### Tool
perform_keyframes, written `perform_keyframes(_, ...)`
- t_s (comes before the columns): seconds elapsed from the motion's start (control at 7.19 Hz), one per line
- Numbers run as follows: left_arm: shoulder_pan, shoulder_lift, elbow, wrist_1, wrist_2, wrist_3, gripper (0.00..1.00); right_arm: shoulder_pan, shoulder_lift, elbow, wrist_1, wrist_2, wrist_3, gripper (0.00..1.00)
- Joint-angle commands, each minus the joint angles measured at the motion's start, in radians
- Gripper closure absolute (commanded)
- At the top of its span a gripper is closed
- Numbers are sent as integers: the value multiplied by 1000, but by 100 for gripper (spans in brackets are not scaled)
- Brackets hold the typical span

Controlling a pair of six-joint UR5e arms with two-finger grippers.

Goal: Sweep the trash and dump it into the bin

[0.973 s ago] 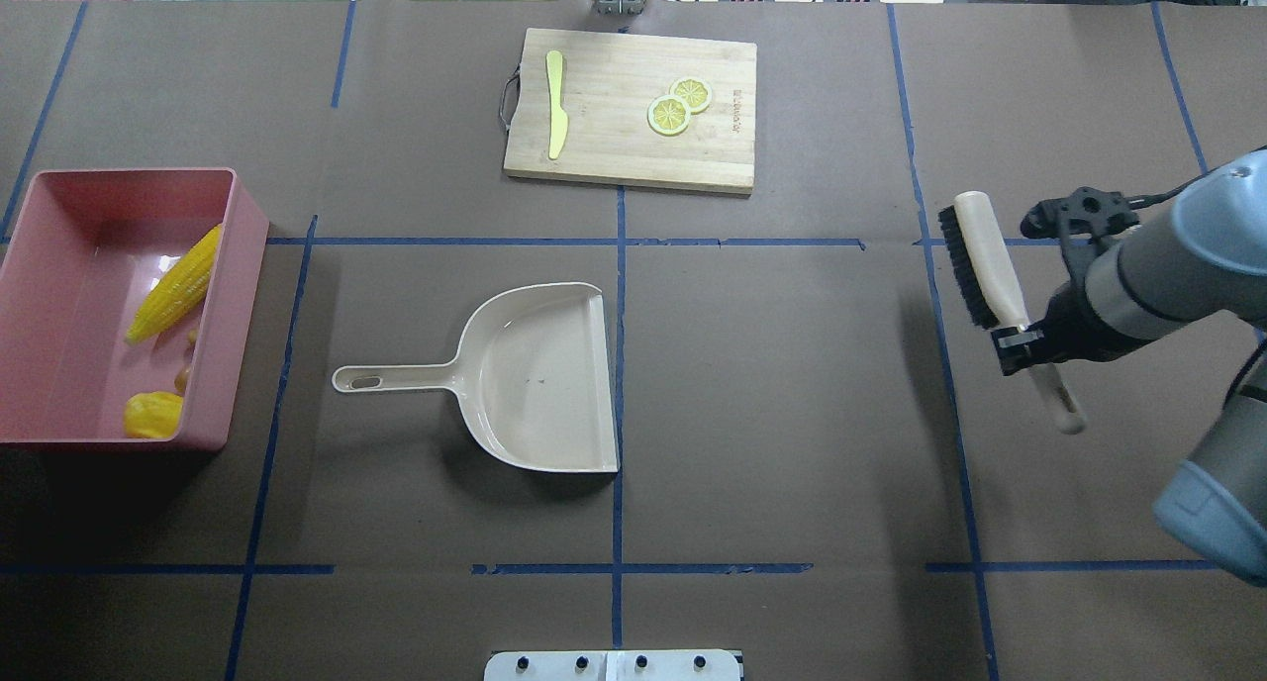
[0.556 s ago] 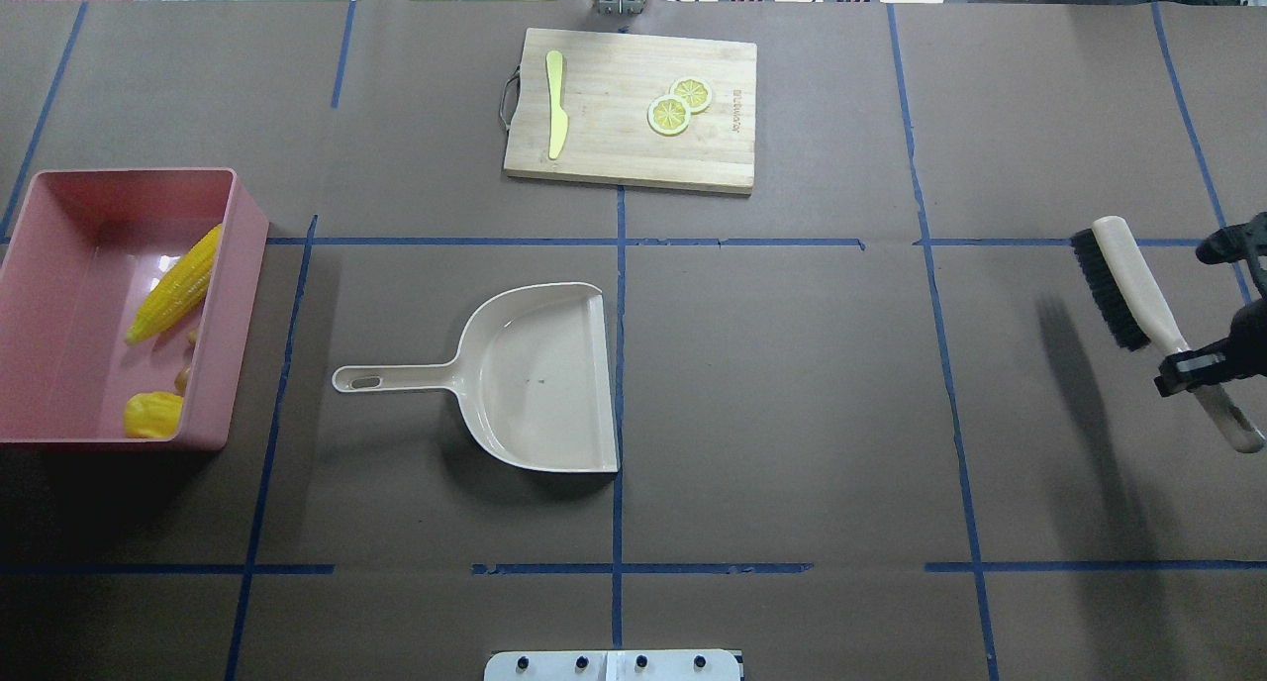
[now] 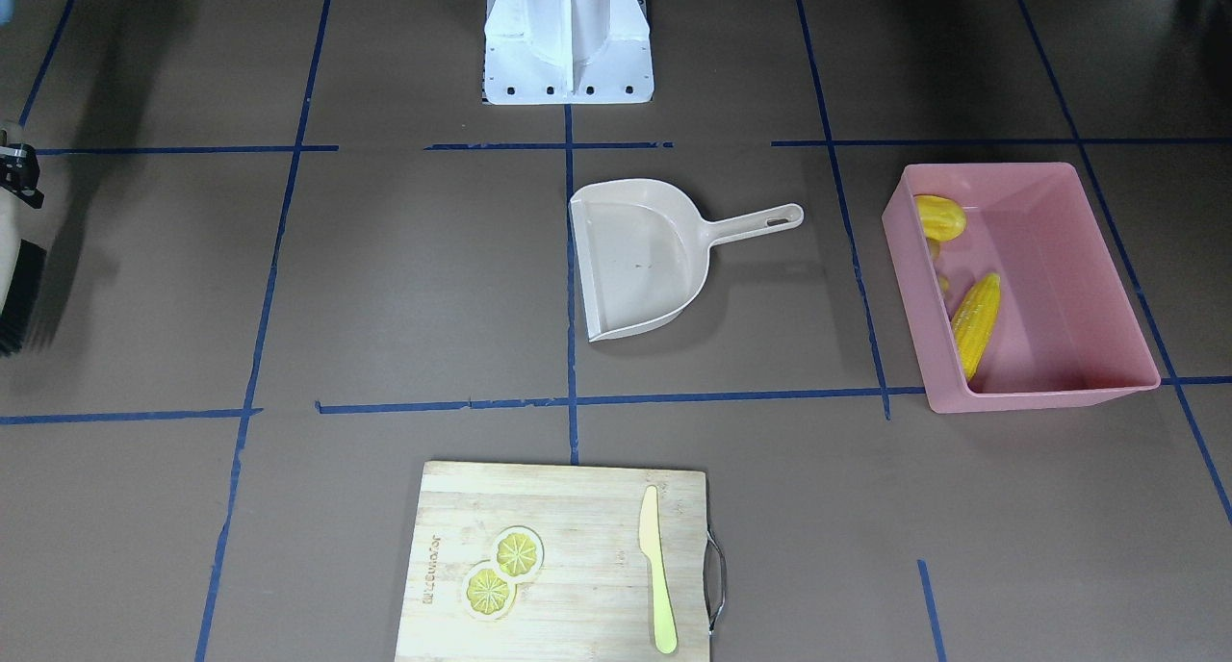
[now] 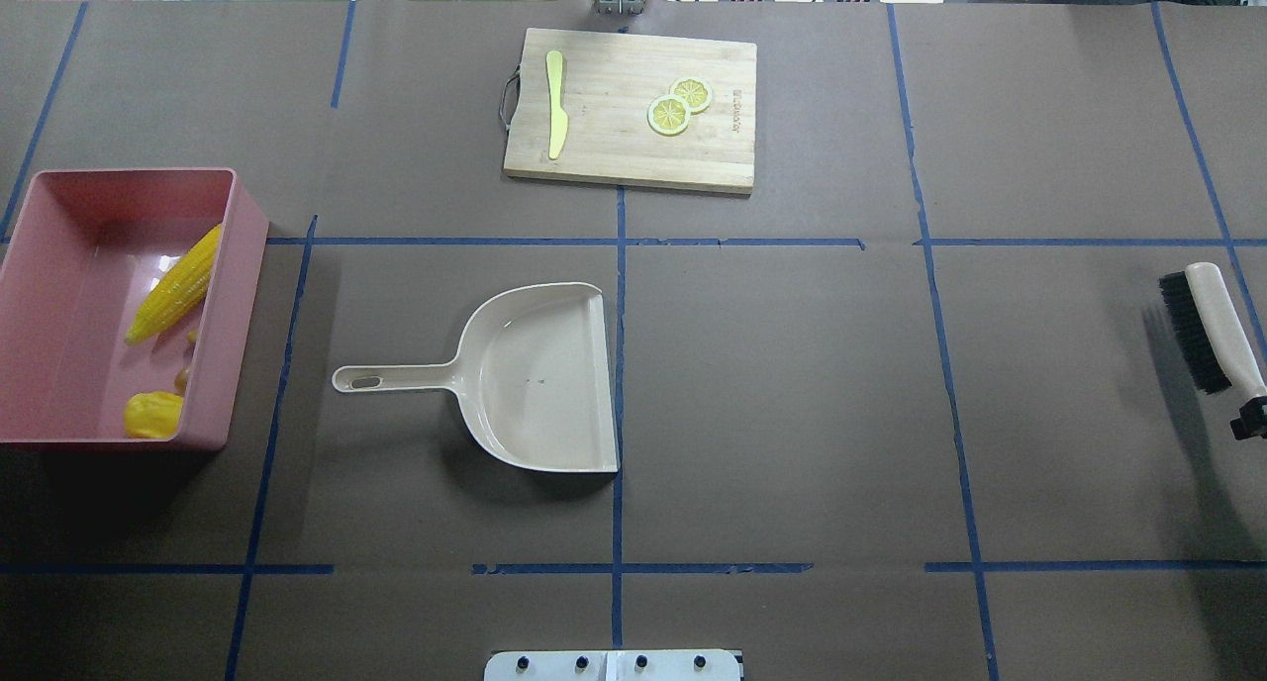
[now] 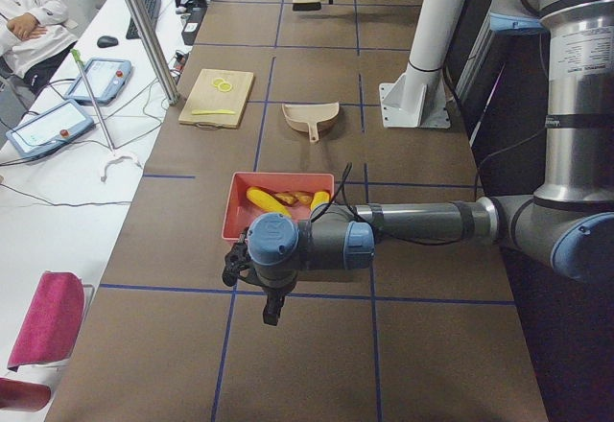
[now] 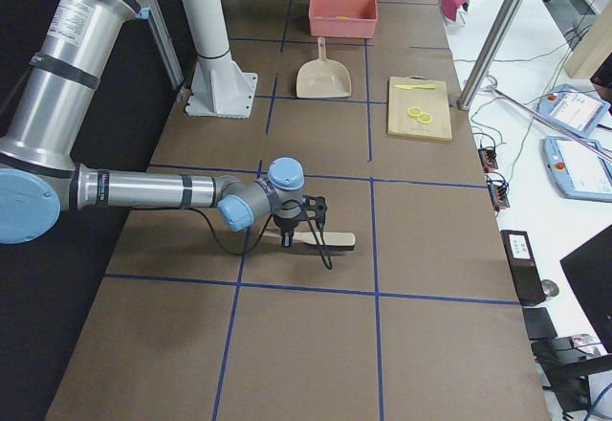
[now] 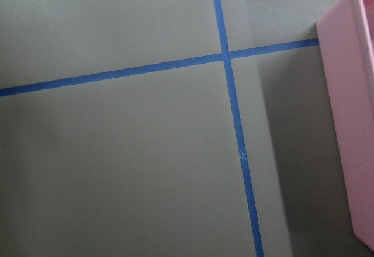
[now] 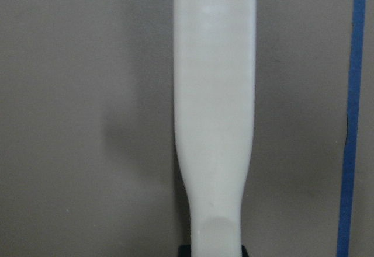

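Overhead exterior, right claw (image 4: pixel 1249 421) gripping brush (image 4: pixel 1218 317), bin (image 4: pixel 251 265) far

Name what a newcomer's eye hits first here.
The pink bin at the robot's far left, with the corn cob and a yellow lump already inside it. Next, the empty beige dustpan lying in the middle, and the right gripper at the far right edge, shut on a black-bristled brush.

Mid-table dustpan (image 4: pixel 539 374) obstructs (bin (image 4: pixel 243 295) leftward).
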Motion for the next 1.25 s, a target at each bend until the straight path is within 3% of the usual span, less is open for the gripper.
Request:
perform_keyframes(0.0,0,0,-8,0,0,0,0,-3,5,-31,9,-1,15,93)
perform_keyframes(0.42,0,12,-20,-2,-1,0,0,-13,24,-68,7,1,17,84)
perform_keyframes(0.69,0,16,-37,-3,0,0,0,-22,45,-88,6,1,17,61)
perform_keyframes(0.83,0,16,-37,-3,-1,0,0,-23,58,-104,9,2,18,4)
perform_keyframes(1.11,0,16,-48,-3,0,0,0,-22,61,-92,10,1,17,0)
